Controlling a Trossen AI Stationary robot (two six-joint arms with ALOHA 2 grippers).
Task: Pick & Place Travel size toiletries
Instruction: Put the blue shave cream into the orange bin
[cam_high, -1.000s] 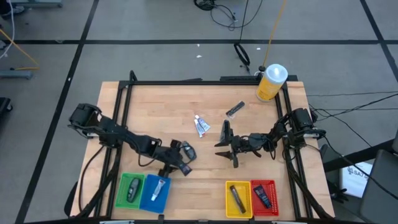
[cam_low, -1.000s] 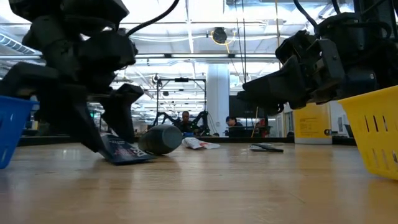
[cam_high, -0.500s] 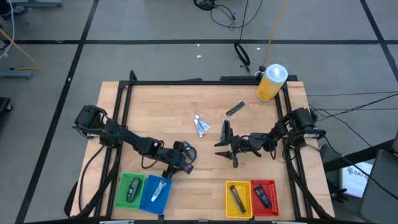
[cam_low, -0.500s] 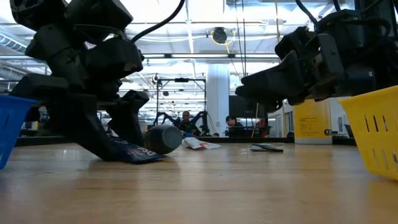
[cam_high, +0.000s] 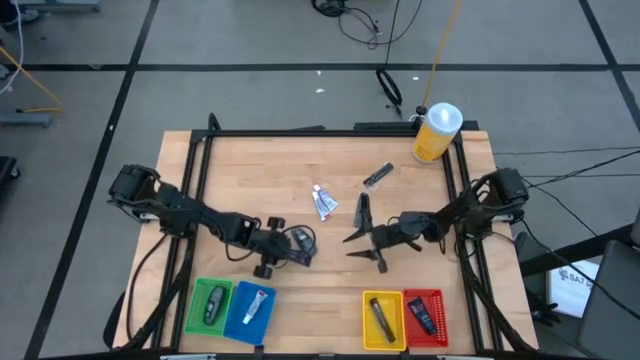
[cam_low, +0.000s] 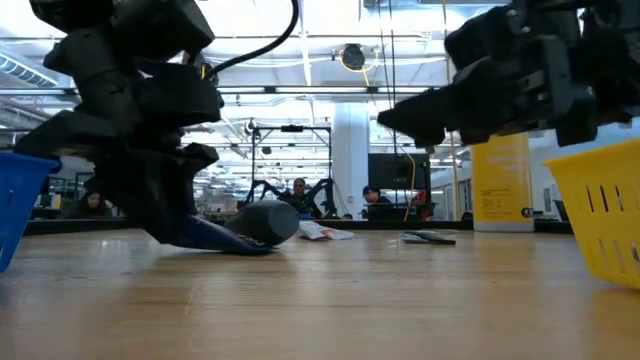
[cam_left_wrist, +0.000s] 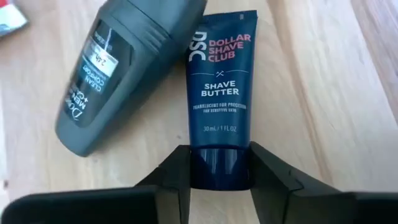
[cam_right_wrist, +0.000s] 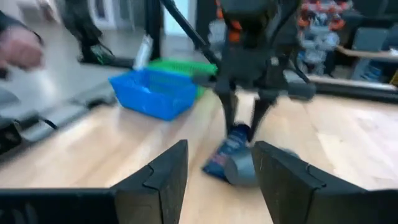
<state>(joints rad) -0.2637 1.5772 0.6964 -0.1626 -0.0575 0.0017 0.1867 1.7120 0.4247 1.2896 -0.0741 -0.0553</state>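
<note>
Step in hand, as judged: the pick. The left gripper (cam_left_wrist: 219, 177) has its two fingers on either side of the cap end of a dark blue shave butter tube (cam_left_wrist: 217, 99), pressed against it; the grasp looks made, but the tube lies on the table (cam_high: 260, 170) and is not lifted. In the low view the tube (cam_low: 215, 236) slopes from the gripper down to the wood.

A dark grey deodorant bottle (cam_left_wrist: 121, 68) lies just beside the tube, touching it along one edge near the top. In the high view both sit left of the table's centre, under the left gripper (cam_high: 283, 250).

Next move, as judged: raise the tube clear without dragging the bottle, then carry it to one of the baskets at the near edge. A green basket (cam_high: 209, 305) and a blue basket (cam_high: 250, 306) stand close by, each already holding an item; a yellow basket (cam_high: 383, 317) and a red basket (cam_high: 424, 314) stand to the right, also filled. Which basket suits this tube cannot be told.

Left arm pose: stretched low from the left rail towards the centre, wrist tipped down at the table.

The right gripper (cam_high: 358, 238) waits right of centre, fingers partly open and holding nothing, pointed toward the left arm's work.

Two white-and-blue tubes (cam_high: 323, 202) and a slim black stick (cam_high: 378, 176) lie untouched farther back. A yellow bottle (cam_high: 436, 133) stands at the far right corner.
</note>
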